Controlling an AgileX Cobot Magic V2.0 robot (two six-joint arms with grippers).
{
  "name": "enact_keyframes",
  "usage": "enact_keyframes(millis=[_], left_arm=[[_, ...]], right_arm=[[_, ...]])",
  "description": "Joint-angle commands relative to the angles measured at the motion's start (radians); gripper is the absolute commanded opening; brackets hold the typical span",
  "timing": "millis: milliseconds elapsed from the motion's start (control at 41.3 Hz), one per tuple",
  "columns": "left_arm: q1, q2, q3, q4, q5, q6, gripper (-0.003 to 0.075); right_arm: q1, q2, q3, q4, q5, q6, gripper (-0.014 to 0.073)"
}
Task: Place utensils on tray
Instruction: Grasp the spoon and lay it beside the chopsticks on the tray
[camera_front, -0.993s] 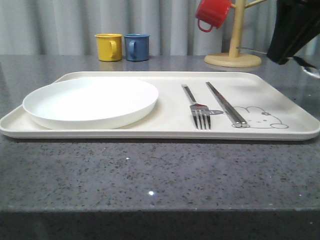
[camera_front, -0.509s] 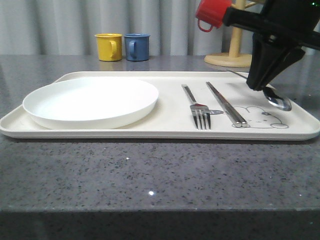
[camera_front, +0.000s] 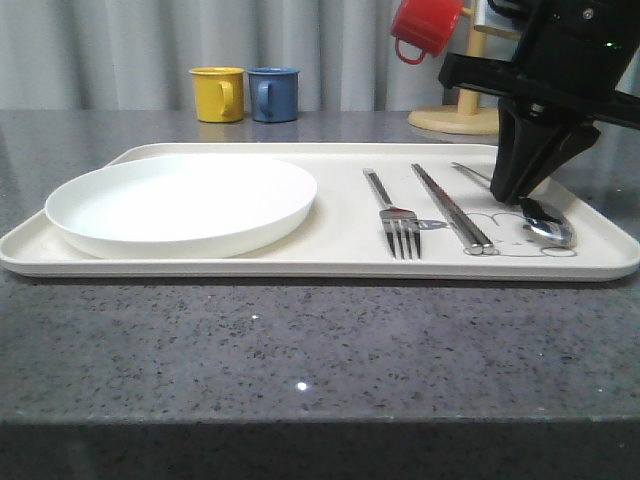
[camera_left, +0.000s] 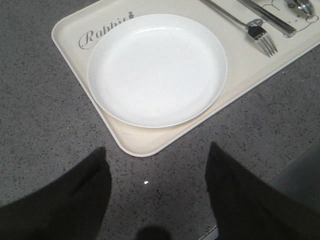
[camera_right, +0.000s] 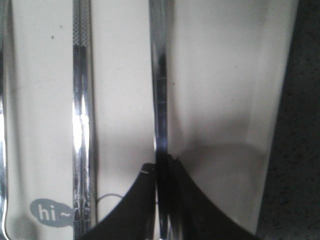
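The cream tray (camera_front: 340, 235) lies across the grey counter. A fork (camera_front: 398, 218) and a pair of chopsticks (camera_front: 450, 205) lie side by side on its right half. My right gripper (camera_front: 512, 192) is low over the tray's right end, shut on the handle of the spoon (camera_front: 548, 229), whose bowl rests at the rabbit drawing. In the right wrist view the fingers (camera_right: 145, 200) pinch the spoon handle (camera_right: 160, 100), parallel to the chopsticks (camera_right: 81, 110). My left gripper (camera_left: 156, 156) hangs open over the counter by the tray's corner (camera_left: 135, 147), holding nothing.
A round white plate (camera_front: 185, 200) fills the tray's left half. A yellow mug (camera_front: 218, 94) and a blue mug (camera_front: 273, 94) stand at the back. A red mug (camera_front: 425, 27) hangs on a wooden mug tree (camera_front: 468, 115) behind the right arm.
My right gripper has come in from the far right and sunk to the tray with the spoon, whose bowl now sits on the rabbit drawing. Fork, chopsticks and plate have not moved.
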Motion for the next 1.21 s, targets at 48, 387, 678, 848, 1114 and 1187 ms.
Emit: enact_keyframes(millis=[48,387,678,848,1114,1187], left_arm=[[-0.008,-0.004,-0.027,0.000,-0.069,-0.009,0.0400],[-0.008,-0.004,-0.027,0.000,-0.069,-0.009,0.0400],[-0.008,-0.004,-0.027,0.000,-0.069,-0.009,0.0400],[-0.008,-0.004,-0.027,0.000,-0.069,-0.009,0.0400],[-0.008,-0.004,-0.027,0.000,-0.069,-0.009,0.0400],[-0.008,-0.004,-0.027,0.000,-0.069,-0.009,0.0400]], right_arm=[[-0.002,-0.042,-0.021,0.004,-0.028,0.000,0.0276],[-0.002,-0.179,-0.042,-0.092,0.009,-0.026,0.0338],[-0.001,-0.431,-0.017,-0.135,0.186,-0.172,0.0338],[-0.001,-0.599,0.045,-0.173,0.256,-0.188,0.0338],[-0.001,-0.898,0.225,-0.169,0.235,-0.188,0.0338],[-0.001,-0.976,0.278,-0.169,0.227,-0.188,0.0338]])
